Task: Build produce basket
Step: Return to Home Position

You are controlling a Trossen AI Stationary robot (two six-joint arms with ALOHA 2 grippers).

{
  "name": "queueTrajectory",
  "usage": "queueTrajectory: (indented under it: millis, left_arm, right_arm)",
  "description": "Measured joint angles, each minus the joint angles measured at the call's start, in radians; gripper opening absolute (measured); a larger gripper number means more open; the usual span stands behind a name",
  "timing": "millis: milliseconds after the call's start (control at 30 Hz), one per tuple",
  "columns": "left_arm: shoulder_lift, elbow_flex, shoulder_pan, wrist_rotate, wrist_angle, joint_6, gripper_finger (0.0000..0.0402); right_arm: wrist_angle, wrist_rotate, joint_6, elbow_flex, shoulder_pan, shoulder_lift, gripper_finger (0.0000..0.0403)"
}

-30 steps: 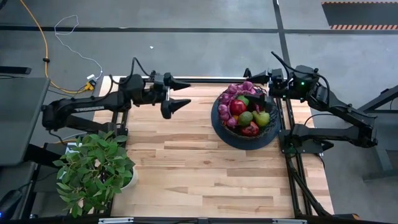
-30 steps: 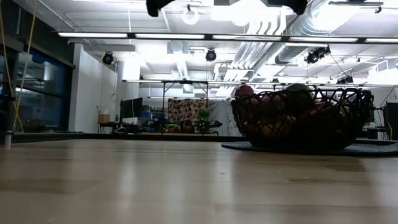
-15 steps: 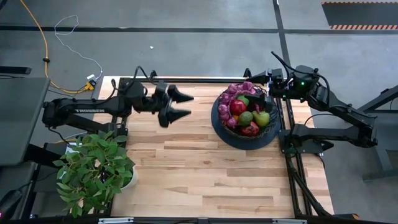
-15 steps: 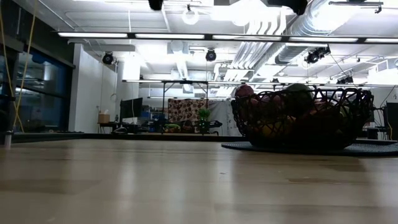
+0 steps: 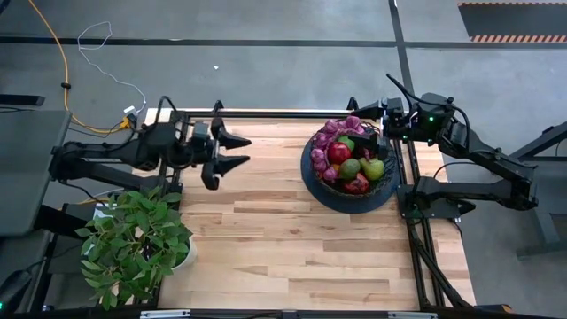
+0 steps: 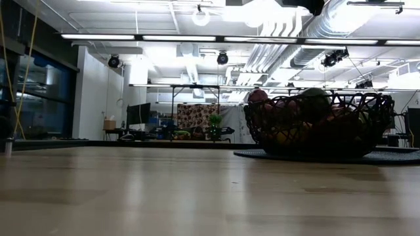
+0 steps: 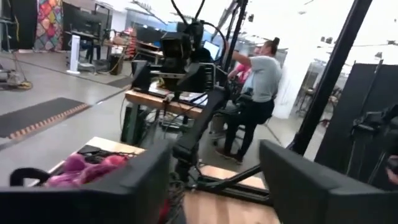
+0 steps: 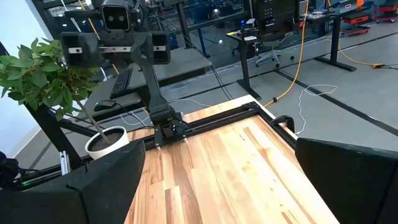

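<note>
The black wire basket (image 5: 312, 182) stands on its dark round base at the table's far right. It is heaped with produce: purple garlic or onion bulbs, red apples (image 5: 338, 152), a green lime (image 5: 350, 168) and a pear (image 5: 373, 168). The low view shows the basket (image 6: 315, 124) from the side, the left wrist view its purple bulbs. My left gripper (image 5: 236, 151) hovers open over the far left of the table, pointing level at the basket, nothing between its fingers (image 7: 214, 186). My right gripper (image 5: 365, 120) waits wide open above the basket's far rim, also bare (image 8: 217, 180).
A leafy potted plant (image 5: 133, 244) in a white pot (image 5: 183, 257) stands at the near left corner. A dark rail (image 5: 283, 113) runs along the far edge. Bare wood (image 5: 283, 221) lies between plant and basket. A person (image 7: 258, 81) stands beyond the table.
My left gripper has drawn back from the table's middle toward the left edge and slightly toward the near edge, staying level. Its fingers have come somewhat closer together but still stand apart. It has left the top of the low view.
</note>
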Motion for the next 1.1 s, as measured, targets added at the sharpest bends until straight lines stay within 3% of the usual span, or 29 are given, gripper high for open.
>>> queueTrajectory:
  millis: [200,233,433,633,800,1100]
  left_arm:
    - [-0.056,0.000,0.035,0.036,-0.108,0.094,0.0037]
    - [-0.064,0.000,0.042,0.042,-0.121,0.108,0.0019]
    - [-0.098,-0.015,0.068,0.044,-0.151,0.158,0.0009]
    - [-0.202,-0.260,0.066,0.045,0.047,0.117,0.0001]
    - [-0.350,-0.495,0.067,0.006,0.235,0.085,0.0000]
    - [-0.709,-0.702,0.066,-0.119,0.169,0.047,0.0000]
  right_arm:
    - [0.000,0.000,0.002,0.000,0.000,0.000,0.0397]
    - [0.000,0.000,0.002,0.000,0.000,0.000,0.0397]
    - [0.000,0.000,0.010,0.000,0.000,0.000,0.0397]
    - [0.000,0.000,0.079,0.000,0.000,0.000,0.0397]
    - [0.000,0.000,0.074,0.000,0.000,0.000,0.0397]
    - [0.000,0.037,0.071,0.000,0.000,0.000,0.0397]
